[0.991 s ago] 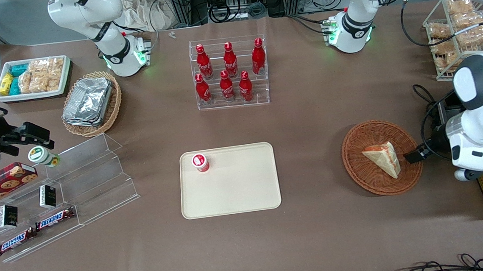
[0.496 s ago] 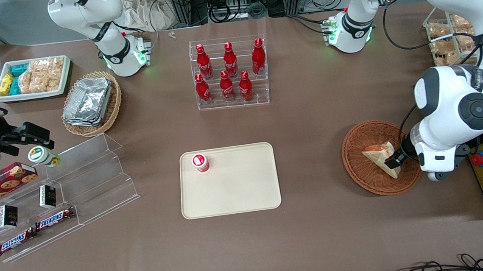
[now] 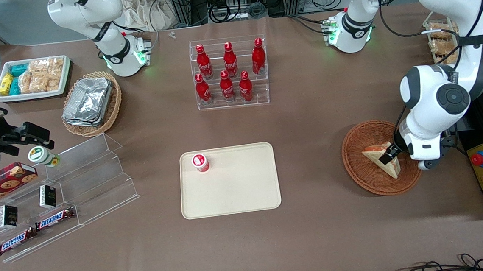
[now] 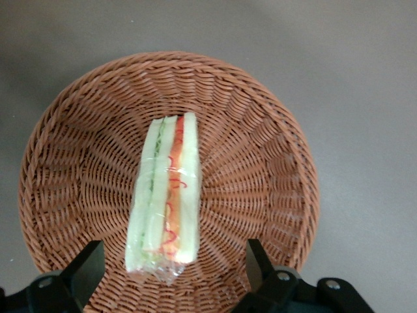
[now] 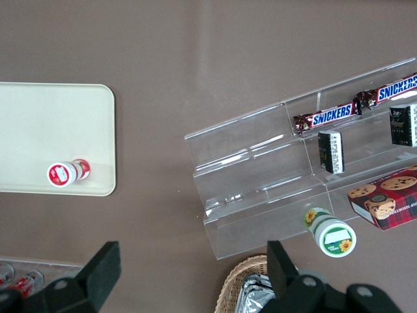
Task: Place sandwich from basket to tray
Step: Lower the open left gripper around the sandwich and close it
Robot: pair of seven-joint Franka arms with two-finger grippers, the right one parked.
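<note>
Sandwich [image 4: 164, 192] lay in the basket [image 4: 260, 130], filling edge up, at right-centre of the front frame. Gripper [image 3: 386, 156] hovered directly above it w/ fingers [image 4: 85, 270] spread wide apart, gripping nothing. In the wrist view the wedge's long axis ran perpendicular to the line between the two fingers, so they straddled its narrow width; a straight descent looked enough to close across the bread faces. Tray [image 3: 237, 195] sat at frame centre, well apart from the basket, toward the parked arm's end.
</note>
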